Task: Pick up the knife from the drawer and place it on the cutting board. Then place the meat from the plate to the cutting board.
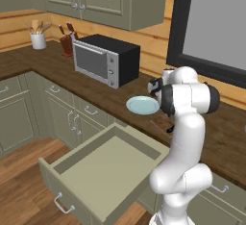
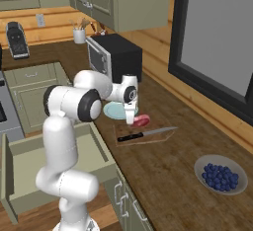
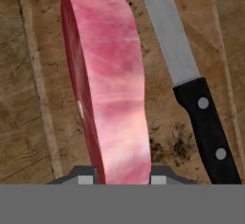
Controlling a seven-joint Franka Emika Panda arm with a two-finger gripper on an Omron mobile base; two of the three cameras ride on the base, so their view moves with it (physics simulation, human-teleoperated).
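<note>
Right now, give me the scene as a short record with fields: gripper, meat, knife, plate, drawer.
gripper: shut on the meat, over the cutting board
meat: held between the fingers, beside the knife
knife: lying on the cutting board
plate: on the counter, bare
drawer: pulled open, nothing seen inside

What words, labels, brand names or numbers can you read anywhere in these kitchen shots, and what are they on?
None can be read: the microwave front, the knife handle, the meat, the cutting board and the plate carry no print.
</note>
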